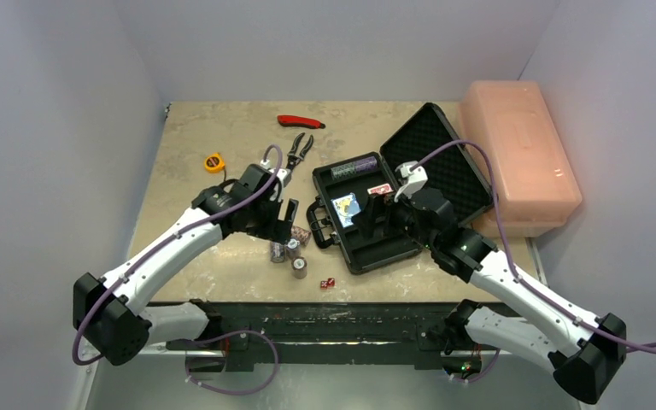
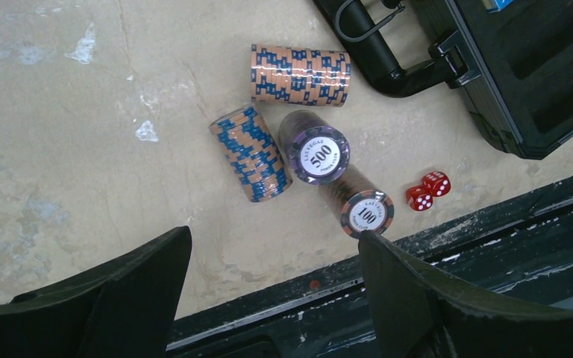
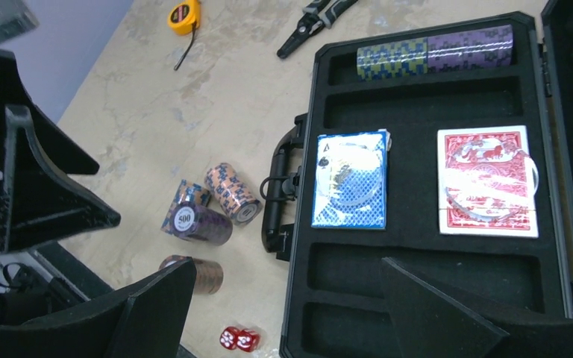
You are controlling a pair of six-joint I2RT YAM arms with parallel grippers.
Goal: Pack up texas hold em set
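The left end effector [image 2: 274, 235] is spread open with nothing between its fingers, hanging over four loose stacks of poker chips on the worktop [image 2: 82, 186]. Two orange-and-blue stacks [image 2: 301, 74] [image 2: 250, 153] lie on their sides. A purple stack marked 500 [image 2: 315, 153] sits between them, touching a brown stack marked 100 [image 2: 362, 205]. Two red dice [image 2: 428, 191] lie just beside the brown stack, close to the worktop's near edge.

The right end effector [image 3: 287, 268] is likewise open and empty, poised above the black briefcase [image 3: 418, 283], which lies open with its handle [image 3: 272, 201] toward the loose stacks. A blue card deck [image 3: 351, 179] and a red card deck [image 3: 487, 181] sit side by side in its middle recesses. A row of yellow-blue and purple chips [image 3: 433, 54] fills the slot at the case's far end. Beyond lie pliers [image 3: 313, 19] and a yellow tape measure [image 3: 183, 15].
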